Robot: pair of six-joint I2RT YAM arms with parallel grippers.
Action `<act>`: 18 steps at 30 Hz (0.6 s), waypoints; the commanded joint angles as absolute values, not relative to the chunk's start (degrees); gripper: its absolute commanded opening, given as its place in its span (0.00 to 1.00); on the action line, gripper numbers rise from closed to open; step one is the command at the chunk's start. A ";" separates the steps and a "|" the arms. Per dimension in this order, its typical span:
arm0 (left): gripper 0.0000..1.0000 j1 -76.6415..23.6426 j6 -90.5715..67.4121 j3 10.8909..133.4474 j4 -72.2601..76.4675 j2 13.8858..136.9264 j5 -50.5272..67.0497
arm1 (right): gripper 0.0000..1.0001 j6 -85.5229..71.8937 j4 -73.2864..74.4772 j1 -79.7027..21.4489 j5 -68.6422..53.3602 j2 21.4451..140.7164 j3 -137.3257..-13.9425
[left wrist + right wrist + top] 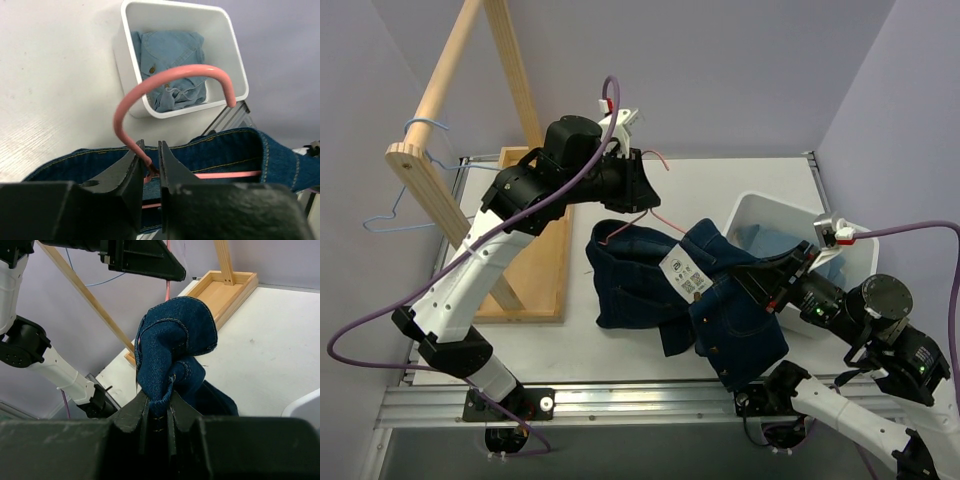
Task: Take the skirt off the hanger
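Observation:
A dark blue denim skirt (pixel 715 295) with a white tag hangs over the table, half on a pink wire hanger (pixel 658 218). My left gripper (pixel 638 185) is shut on the hanger's neck just below its hook (pixel 170 80) and holds it up. In the left wrist view the hanger's bar (pixel 225 174) runs inside the skirt's waistband (pixel 220 150). My right gripper (pixel 767 283) is shut on a bunched edge of the skirt (pixel 172 347) and holds it up beside the hanger.
A white bin (pixel 765 225) with light blue denim clothes (pixel 172 60) stands at the right of the table. A wooden rack (pixel 535 240) with a slanted rail and a blue wire hanger (pixel 395 210) stands at the left.

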State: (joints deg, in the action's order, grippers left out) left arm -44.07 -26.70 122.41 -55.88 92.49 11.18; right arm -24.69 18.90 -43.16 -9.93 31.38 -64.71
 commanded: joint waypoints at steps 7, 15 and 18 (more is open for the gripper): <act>0.02 -43.59 -27.25 119.71 -50.10 89.21 11.95 | 0.00 -28.29 12.37 -42.80 -8.10 31.64 -65.47; 0.02 -43.68 -24.26 116.82 -51.06 84.91 6.17 | 0.56 -32.07 26.27 -42.72 -1.42 38.23 -71.28; 0.02 -43.68 -23.21 115.32 -51.50 82.80 4.22 | 0.80 -34.18 26.63 -42.80 -0.18 37.62 -70.75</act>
